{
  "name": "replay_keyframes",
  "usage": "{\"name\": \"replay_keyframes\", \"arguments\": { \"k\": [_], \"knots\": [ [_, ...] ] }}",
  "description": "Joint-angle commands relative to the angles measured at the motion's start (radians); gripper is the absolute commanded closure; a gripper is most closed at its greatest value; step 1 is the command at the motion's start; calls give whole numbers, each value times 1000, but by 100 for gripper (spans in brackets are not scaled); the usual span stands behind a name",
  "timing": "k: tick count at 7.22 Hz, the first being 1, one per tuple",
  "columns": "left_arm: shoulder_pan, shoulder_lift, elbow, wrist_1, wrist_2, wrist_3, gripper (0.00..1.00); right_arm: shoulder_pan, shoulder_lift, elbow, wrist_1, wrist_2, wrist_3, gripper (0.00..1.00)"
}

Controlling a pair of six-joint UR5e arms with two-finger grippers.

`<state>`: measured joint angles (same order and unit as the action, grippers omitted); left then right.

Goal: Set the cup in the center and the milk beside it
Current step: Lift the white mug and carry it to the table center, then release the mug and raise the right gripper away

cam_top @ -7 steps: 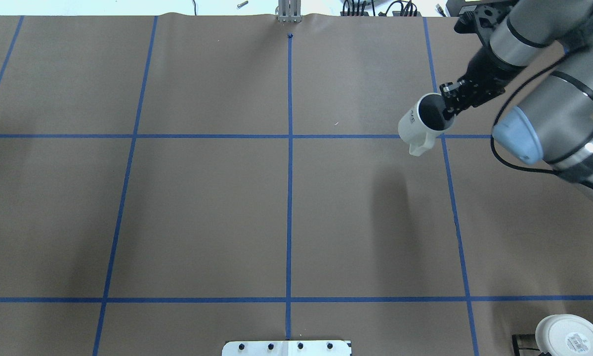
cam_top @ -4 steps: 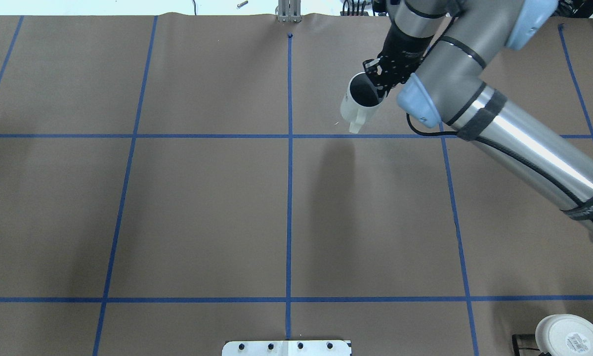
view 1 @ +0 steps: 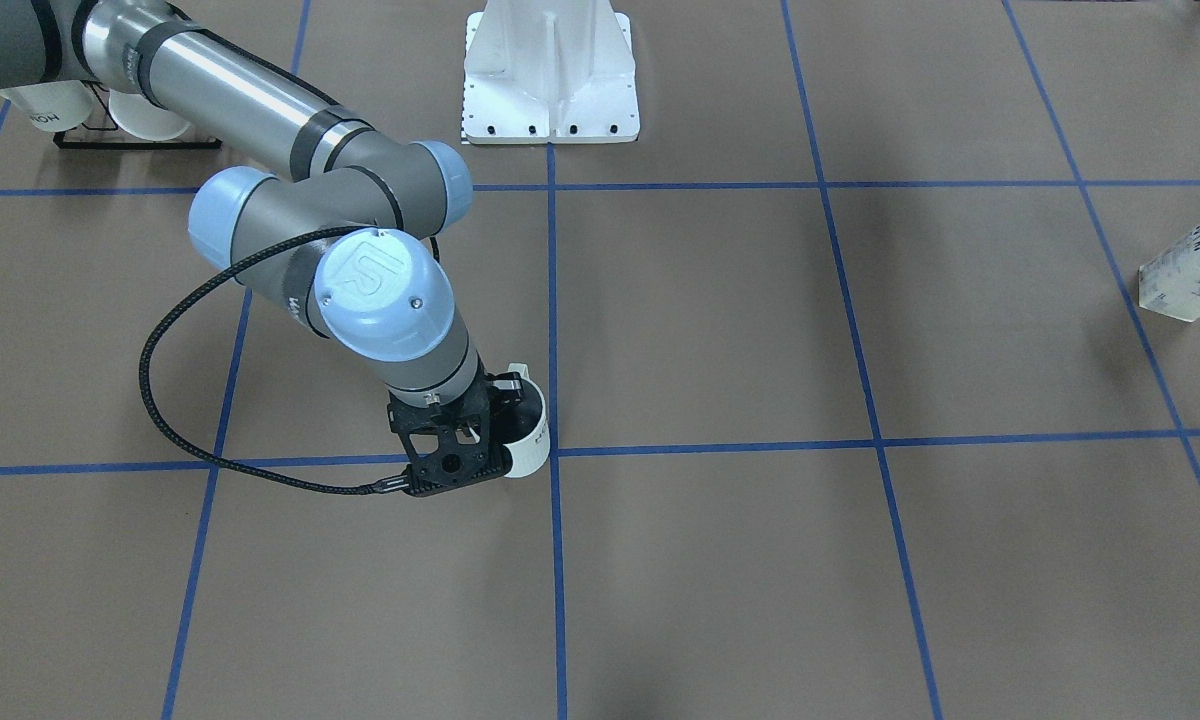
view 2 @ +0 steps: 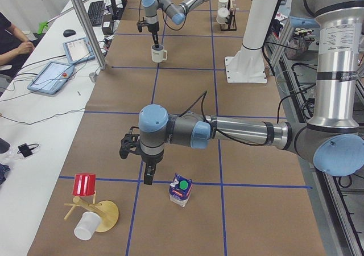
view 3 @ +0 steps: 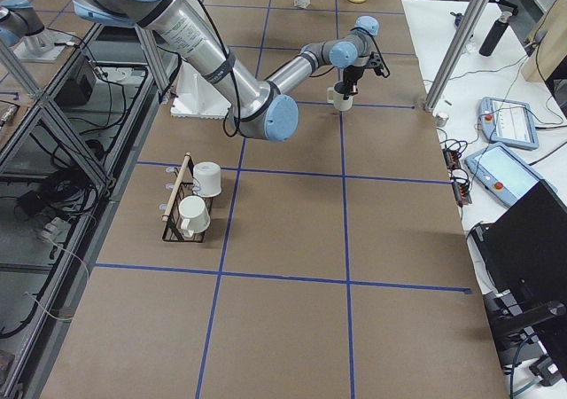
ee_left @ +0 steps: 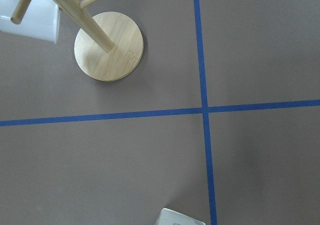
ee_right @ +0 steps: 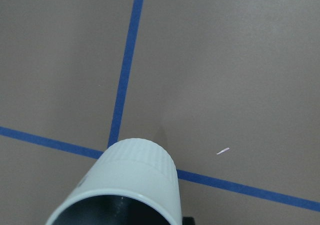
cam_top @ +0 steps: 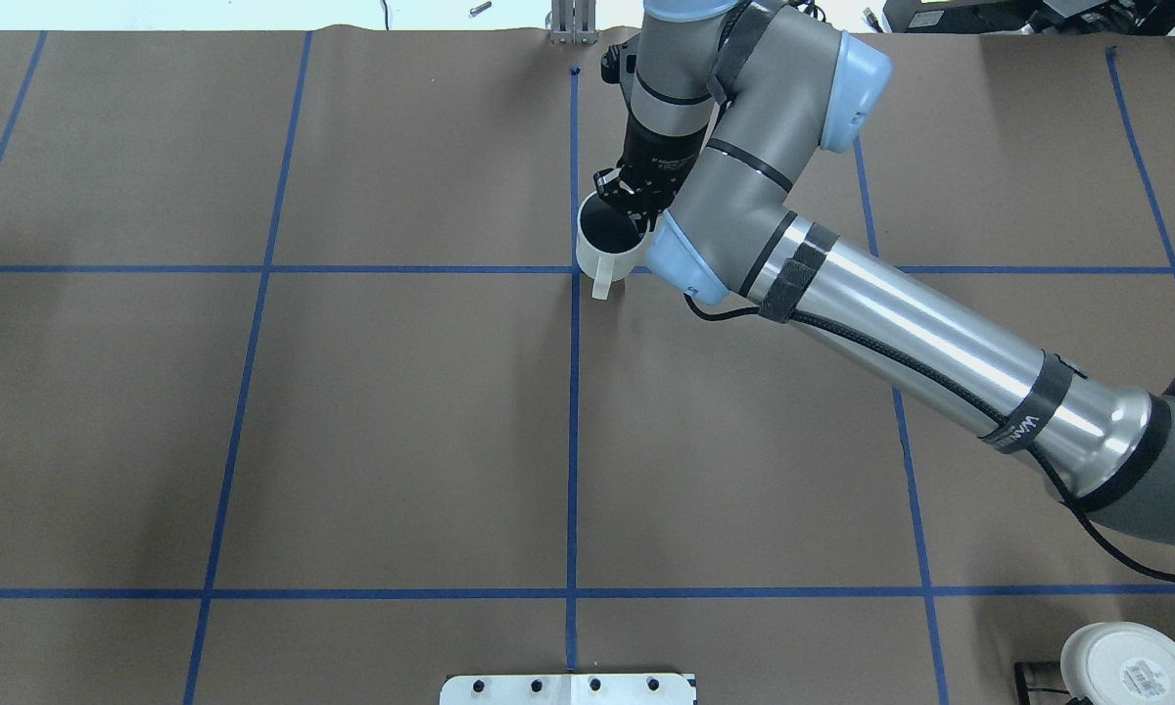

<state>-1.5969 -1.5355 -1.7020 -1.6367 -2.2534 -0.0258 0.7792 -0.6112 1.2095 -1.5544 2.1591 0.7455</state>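
The white cup (cam_top: 602, 245), dark inside, hangs upright from my right gripper (cam_top: 634, 210), which is shut on its rim with one finger inside. The cup sits just right of the center tape crossing (cam_top: 573, 269), handle toward the robot. It also shows in the front view (view 1: 528, 440) and the right wrist view (ee_right: 135, 177). I cannot tell whether it touches the surface. The milk carton (view 2: 181, 190) stands far off on the robot's left side, also at the front view's right edge (view 1: 1192, 272). My left gripper (view 2: 148, 177) hangs beside the carton, apart from it; I cannot tell whether it is open.
A wooden mug tree (view 2: 94, 210) with a red cup and a white cup stands near the milk. A black rack with two cream mugs (view 3: 197, 199) stands on the robot's right side. The white pedestal (view 1: 550, 70) is at the robot's edge.
My right arm has carried the cup leftward from the right grid line to the middle tape crossing. The cup has turned more upright.
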Motion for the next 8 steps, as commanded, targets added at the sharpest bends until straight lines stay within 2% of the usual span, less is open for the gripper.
{"name": "replay_keyframes", "arguments": {
  "k": [1, 2, 3, 4, 5, 6, 8],
  "knots": [
    [0, 1, 2, -2, 0, 4, 1, -18, 11, -19, 31, -13, 2, 100],
    [0, 0, 4, -3, 0, 4, 1, -18, 8, -21, 48, -21, 2, 16],
    [0, 0, -5, 0, 0, 4, 1, -18, 5, -21, 89, -43, 17, 2],
    [11, -5, -8, -15, -6, -3, 1, -14, 5, -13, 108, -42, 49, 1],
    [94, -20, -22, -85, -3, -12, 1, 14, 10, 8, 112, -41, 76, 1],
    [94, 3, -31, -130, -2, -31, 1, 62, 8, 40, 103, -13, 77, 1],
    [91, 12, -47, -138, -3, 33, 1, 194, -77, 126, 99, 132, 63, 1]
  ]
}}
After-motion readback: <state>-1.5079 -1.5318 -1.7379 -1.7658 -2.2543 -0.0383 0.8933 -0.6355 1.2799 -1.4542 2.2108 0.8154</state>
